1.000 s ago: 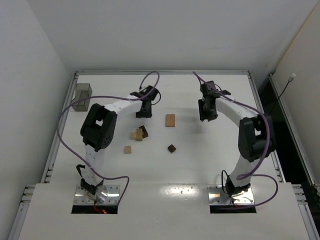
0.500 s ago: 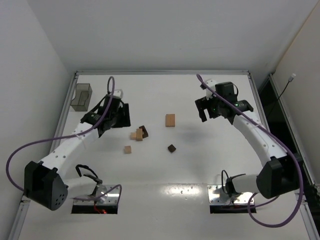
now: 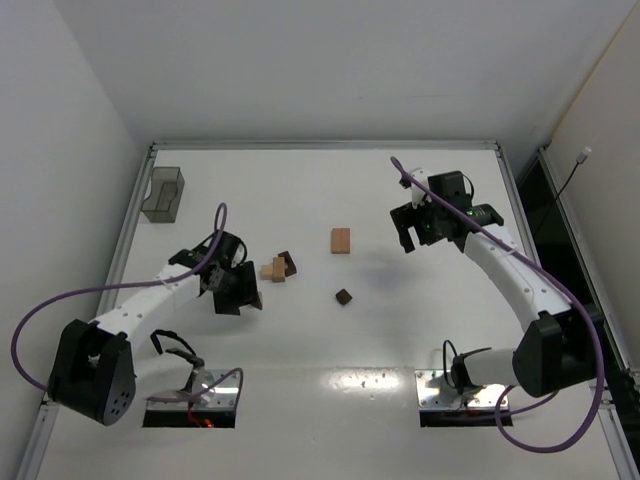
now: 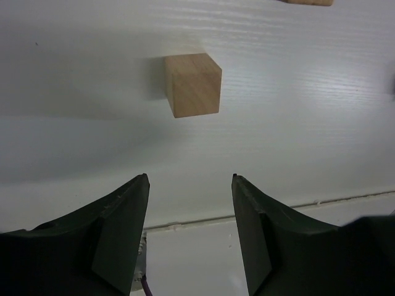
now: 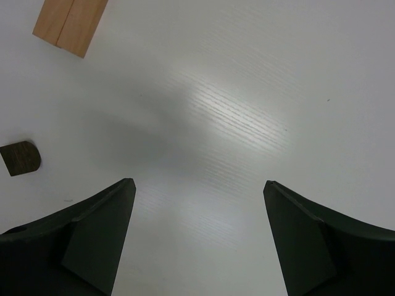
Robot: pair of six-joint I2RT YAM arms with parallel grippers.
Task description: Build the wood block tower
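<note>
White table, surface plain. A cluster of tan and dark blocks lies left of centre. Right of the cluster, slightly farther back: a flat tan block. Right and nearer: a small dark block. Far left and back, at the edge: a grey bin. Near the cluster, apart: a tan cube.

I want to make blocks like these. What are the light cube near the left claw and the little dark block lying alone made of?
The light cube looks like bare wood: pale tan, matte, with faint grain lines. The dark block is probably wood too, stained or naturally dark brown; its grain is too small to see.
</note>
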